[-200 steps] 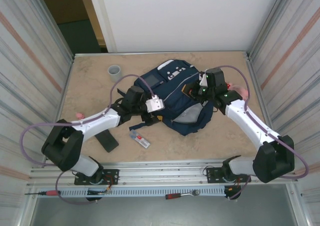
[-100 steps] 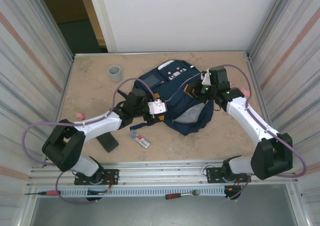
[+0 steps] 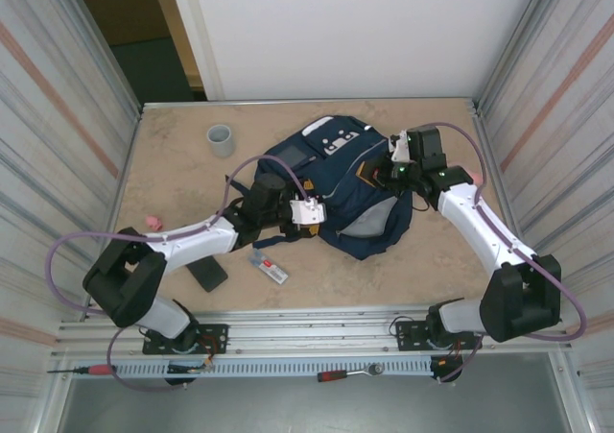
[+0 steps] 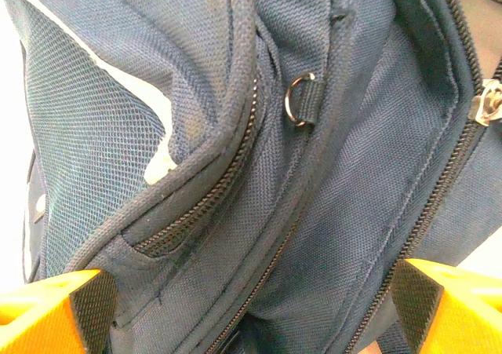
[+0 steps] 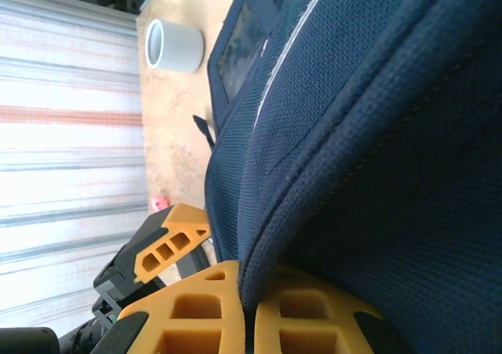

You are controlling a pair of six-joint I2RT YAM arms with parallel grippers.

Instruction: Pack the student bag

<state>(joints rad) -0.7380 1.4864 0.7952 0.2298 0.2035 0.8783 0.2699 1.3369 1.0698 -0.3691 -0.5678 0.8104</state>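
The student bag [image 3: 341, 179] is a navy-blue backpack lying in the middle of the table, with white patches at its far end. My left gripper [image 3: 324, 218] is pressed against its near left side. In the left wrist view that gripper [image 4: 251, 311] stands open, its orange fingertips [image 4: 55, 307] wide apart over the bag's zippered fabric [image 4: 329, 181]. My right gripper [image 3: 372, 174] is at the bag's right side, and in the right wrist view the gripper [image 5: 251, 315] is shut on a fold of the bag's edge [image 5: 314, 166].
A grey cup [image 3: 222, 139] stands at the far left of the table. A black flat item [image 3: 206, 273] and a small clear stick [image 3: 269, 268] lie near the front edge. Small pink things lie at the left [image 3: 152, 222] and the right [image 3: 466, 176]. Striped curtains close in both sides.
My left gripper has moved right, up against the bag's side. My right gripper has shifted slightly right and away, keeping hold of the bag's edge.
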